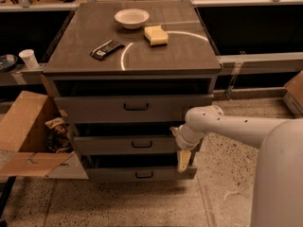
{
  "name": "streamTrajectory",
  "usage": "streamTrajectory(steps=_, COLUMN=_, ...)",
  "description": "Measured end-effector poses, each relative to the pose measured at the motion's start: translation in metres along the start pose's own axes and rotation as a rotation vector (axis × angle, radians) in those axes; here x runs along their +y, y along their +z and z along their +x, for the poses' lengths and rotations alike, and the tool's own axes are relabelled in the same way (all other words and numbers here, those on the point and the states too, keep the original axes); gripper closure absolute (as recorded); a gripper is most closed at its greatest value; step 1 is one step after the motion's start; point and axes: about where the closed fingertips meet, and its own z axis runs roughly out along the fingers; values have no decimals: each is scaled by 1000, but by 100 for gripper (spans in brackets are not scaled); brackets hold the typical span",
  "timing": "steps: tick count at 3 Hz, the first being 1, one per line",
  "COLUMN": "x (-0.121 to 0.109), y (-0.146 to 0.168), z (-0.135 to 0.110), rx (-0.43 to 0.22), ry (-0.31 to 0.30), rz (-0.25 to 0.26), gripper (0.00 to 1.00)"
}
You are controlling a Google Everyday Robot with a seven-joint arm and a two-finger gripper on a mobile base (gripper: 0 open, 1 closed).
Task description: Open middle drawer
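Observation:
The middle drawer [118, 144] is the second of three grey drawers in the cabinet, with a small black bar handle [141, 144] at its centre. A dark gap shows above its front. My gripper [182, 151] hangs at the end of the white arm [236, 126], which reaches in from the right. The gripper is at the right end of the middle drawer's front, well right of the handle, and points down in front of the cabinet's right corner.
The top drawer [135, 108] and lowest drawer [142, 174] have similar handles. On the cabinet top [184, 56] lie a white bowl [131, 18], a yellow sponge [155, 35] and a dark wrapper [107, 49]. An open cardboard box [23, 131] stands to the left.

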Motion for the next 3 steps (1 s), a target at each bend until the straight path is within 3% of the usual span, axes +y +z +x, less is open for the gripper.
streamTrajectory(steps=2, x=-35, y=40, z=13, rx=-6, ry=20, rz=-15, gripper=0)
streamTrajectory(steps=3, x=-36, y=61, z=15, rx=-17, ry=30, rz=-45, gripper=19)
